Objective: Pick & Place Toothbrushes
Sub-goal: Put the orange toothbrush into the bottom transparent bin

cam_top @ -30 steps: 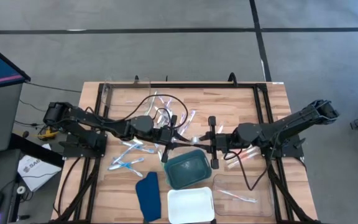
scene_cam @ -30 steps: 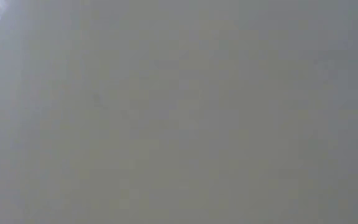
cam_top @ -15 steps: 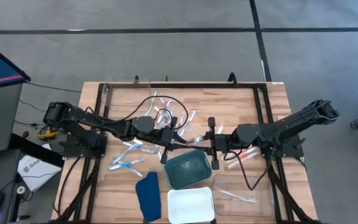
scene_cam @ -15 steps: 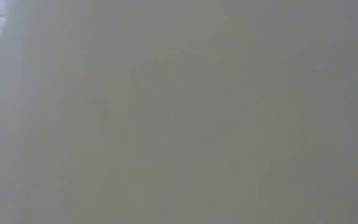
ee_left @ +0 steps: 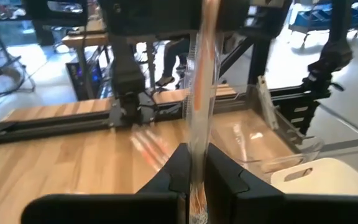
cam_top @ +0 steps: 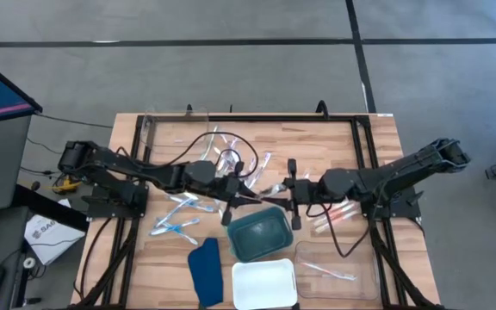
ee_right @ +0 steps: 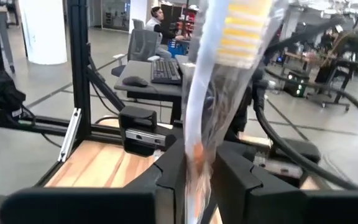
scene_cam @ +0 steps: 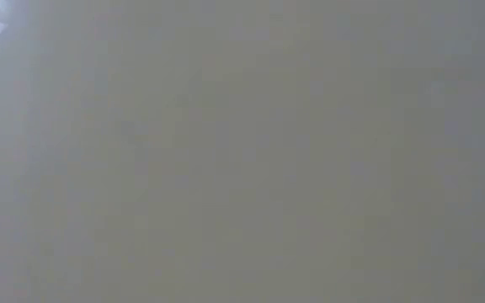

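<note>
One toothbrush (cam_top: 262, 196), orange-handled and sealed in a clear wrapper, spans level between my two grippers, above the far edge of the dark green tray (cam_top: 257, 237). My left gripper (cam_top: 241, 201) (ee_left: 196, 158) is shut on it from the table's left. My right gripper (cam_top: 281, 196) (ee_right: 199, 158) meets it from the right, and the wrapper fills the gap between its fingers. The yellow bristles (ee_right: 244, 28) show in the right wrist view. Other toothbrushes (cam_top: 179, 220) lie loose on the wood. The low view shows only a grey blur. My left gripper pinches one end of the wrapped toothbrush (ee_left: 196, 146) between its two fingers, coming in level from the table's left and lying along it. The toothbrush runs straight on from the fingers, clear of the table. My right gripper has the wrapped handle (ee_right: 197, 149) between its two fingers, level from the table's right. The wrapper touches both fingers, and the brush runs on past them, lifted clear.
A white tray (cam_top: 263, 282) and a clear tray (cam_top: 356, 258) holding a toothbrush sit at the near edge, beside a dark blue cloth-like piece (cam_top: 205, 271). More toothbrushes (cam_top: 334, 213) lie at the far middle (cam_top: 231, 151) and under the right arm. A black frame (cam_top: 364, 146) borders the table.
</note>
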Robot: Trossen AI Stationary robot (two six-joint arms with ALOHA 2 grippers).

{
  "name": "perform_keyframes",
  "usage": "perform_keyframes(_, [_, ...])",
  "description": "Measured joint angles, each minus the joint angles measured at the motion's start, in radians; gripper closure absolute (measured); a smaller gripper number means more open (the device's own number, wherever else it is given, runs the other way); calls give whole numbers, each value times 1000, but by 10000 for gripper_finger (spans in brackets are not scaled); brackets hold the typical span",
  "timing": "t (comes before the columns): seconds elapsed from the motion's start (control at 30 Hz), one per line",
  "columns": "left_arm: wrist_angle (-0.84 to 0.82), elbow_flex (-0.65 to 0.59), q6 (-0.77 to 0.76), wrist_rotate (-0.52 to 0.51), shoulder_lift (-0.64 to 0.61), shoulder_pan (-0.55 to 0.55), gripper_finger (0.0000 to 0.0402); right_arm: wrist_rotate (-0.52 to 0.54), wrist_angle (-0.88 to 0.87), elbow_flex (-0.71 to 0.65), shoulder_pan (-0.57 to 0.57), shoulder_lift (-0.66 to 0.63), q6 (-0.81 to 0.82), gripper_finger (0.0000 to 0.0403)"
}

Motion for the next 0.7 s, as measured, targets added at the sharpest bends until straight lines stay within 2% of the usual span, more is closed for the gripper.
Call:
perform_keyframes(0.2, [-44,-9,1,-64,-31,-8,389,1,-145,60,-23,0,126,281])
perform_keyframes(0.5, [-83,-11,-23,-83,-31,-9,389,6,-200,81,-13,-1,202,127])
perform_keyframes(0.7, [-166,-13,-52,-86,-75,-9,389,4,-272,83,-23,-1,264,56])
